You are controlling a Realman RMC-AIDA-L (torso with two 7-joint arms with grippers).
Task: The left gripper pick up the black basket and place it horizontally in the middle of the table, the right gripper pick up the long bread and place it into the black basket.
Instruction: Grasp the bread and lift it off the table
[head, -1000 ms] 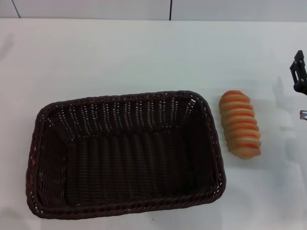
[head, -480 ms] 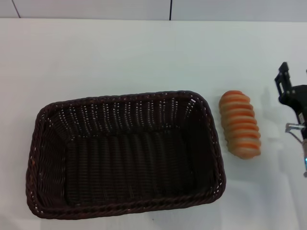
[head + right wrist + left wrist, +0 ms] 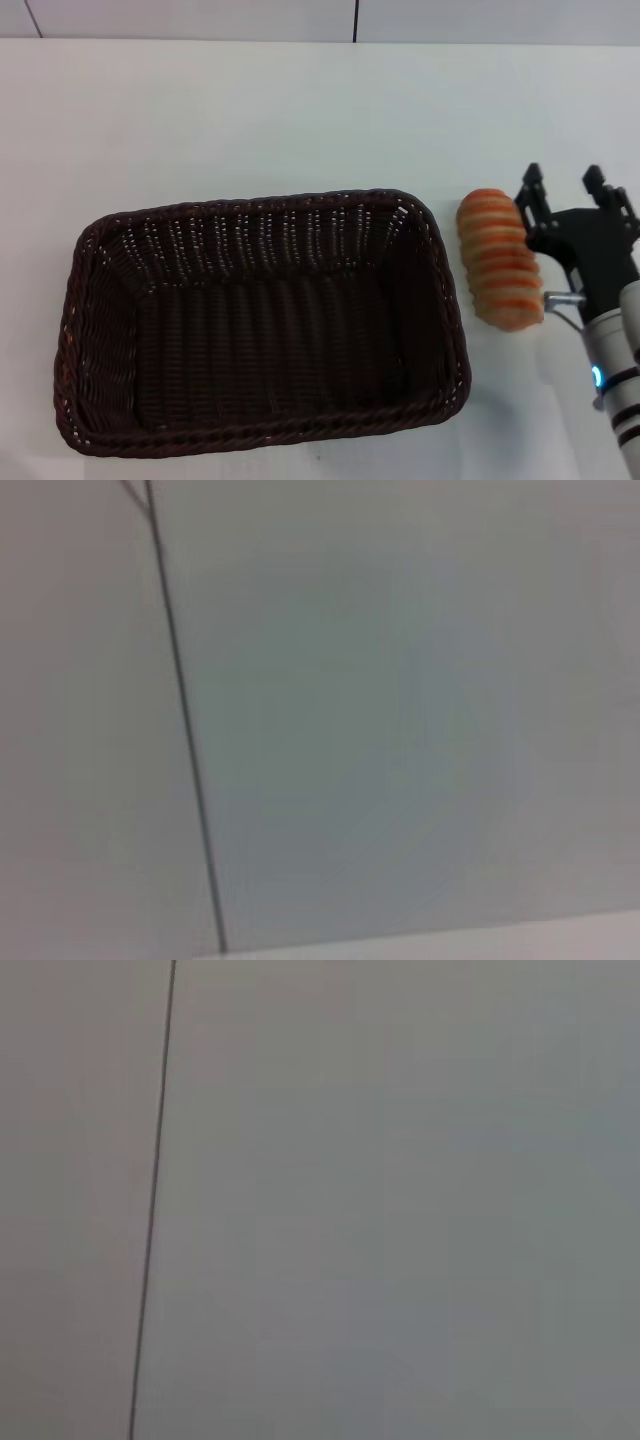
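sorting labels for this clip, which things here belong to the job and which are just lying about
Part of the job:
- black basket, lying lengthwise on the table
- long bread, on the table right of the basket
- right gripper, open, beside the bread on its right
- left gripper: not in view

Just lying about:
- nothing else on the table

Head view looks steeply down on the table (image 3: 250, 110) from close above. Both wrist views face plain seamed panels, sharing nothing with it.

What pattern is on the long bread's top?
Crosswise orange stripes on tan, on the long bread; head view shows it best.
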